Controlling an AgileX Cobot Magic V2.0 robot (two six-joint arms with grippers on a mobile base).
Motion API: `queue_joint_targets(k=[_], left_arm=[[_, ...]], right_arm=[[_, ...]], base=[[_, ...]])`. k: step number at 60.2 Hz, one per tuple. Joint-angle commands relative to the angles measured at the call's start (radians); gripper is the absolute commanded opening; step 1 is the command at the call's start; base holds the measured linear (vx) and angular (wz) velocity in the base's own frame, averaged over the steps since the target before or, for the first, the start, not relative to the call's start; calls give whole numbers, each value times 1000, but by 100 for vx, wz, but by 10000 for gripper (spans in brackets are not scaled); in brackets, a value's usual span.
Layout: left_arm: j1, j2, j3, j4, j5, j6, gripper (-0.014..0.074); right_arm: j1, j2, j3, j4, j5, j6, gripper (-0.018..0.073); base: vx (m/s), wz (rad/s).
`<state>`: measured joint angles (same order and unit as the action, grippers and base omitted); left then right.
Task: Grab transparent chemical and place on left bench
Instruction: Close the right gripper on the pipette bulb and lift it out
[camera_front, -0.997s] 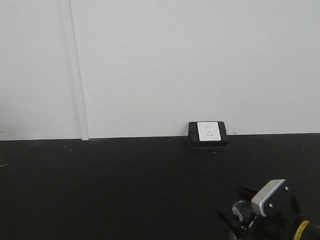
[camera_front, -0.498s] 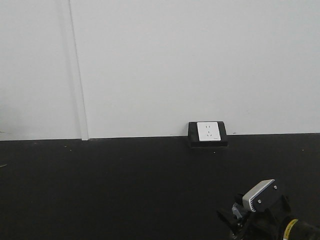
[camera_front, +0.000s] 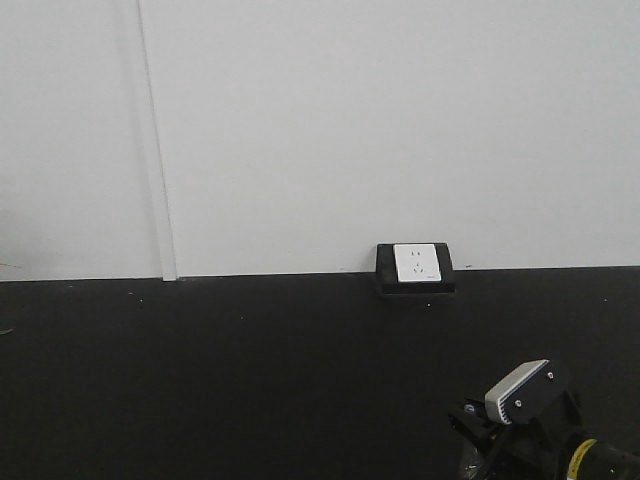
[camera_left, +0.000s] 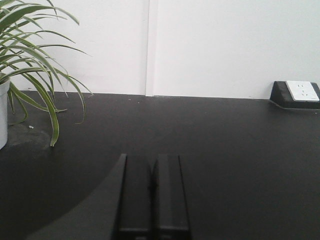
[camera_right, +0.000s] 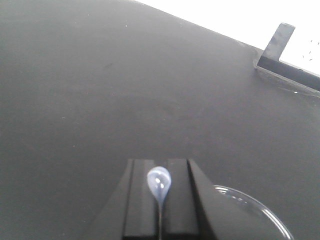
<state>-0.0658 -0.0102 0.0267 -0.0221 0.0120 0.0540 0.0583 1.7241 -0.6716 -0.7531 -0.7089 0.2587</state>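
My right gripper (camera_right: 160, 162) is shut, and the stem of the clear dropper (camera_right: 158, 182) runs up between its fingers. The glass rim of the transparent chemical beaker (camera_right: 260, 210) curves just right of the fingers; the beaker stands below the gripper on the black worktop. In the front view the right gripper (camera_front: 475, 430) sits at the bottom right, with a glint of the beaker (camera_front: 472, 466) under it. My left gripper (camera_left: 151, 160) is shut and empty, low over the worktop. The left bench with white bins is out of view.
The black worktop (camera_front: 250, 380) in front has a white wall socket (camera_front: 416, 264) in a black housing against the white wall. The socket also shows in the left wrist view (camera_left: 302, 91). A potted spider plant (camera_left: 30, 65) stands at the left.
My right gripper has shifted slightly left in the front view. The left arm has not visibly moved.
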Motion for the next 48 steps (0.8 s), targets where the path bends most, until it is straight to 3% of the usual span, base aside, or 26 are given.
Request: queue_joint_targets(k=[1, 14, 25, 31, 37, 48], left_arm=[[-2, -19, 16, -1, -78, -8, -3], [-2, -19, 16, -1, -78, -8, -3], [-2, -19, 16, -1, -78, -8, -3], [-2, -19, 16, -1, -78, -8, -3], [-2, -19, 16, -1, -78, -8, -3], [-2, -19, 16, -1, -78, -8, -3]], right_arm=[[-2, -72, -27, 25, -65, -7, -13], [-1, -295, -27, 22, -37, 32, -8], [-1, -523, -23, 4, 47, 276, -6], [-1, -640, 2, -95, 187, 369, -4], [-1, -763, 76, -197, 227, 409, -4], [-1, -936, 187, -217, 222, 450, -4]], base=[[0, 0], [0, 0], [0, 0], [0, 0], [0, 0], [0, 0]])
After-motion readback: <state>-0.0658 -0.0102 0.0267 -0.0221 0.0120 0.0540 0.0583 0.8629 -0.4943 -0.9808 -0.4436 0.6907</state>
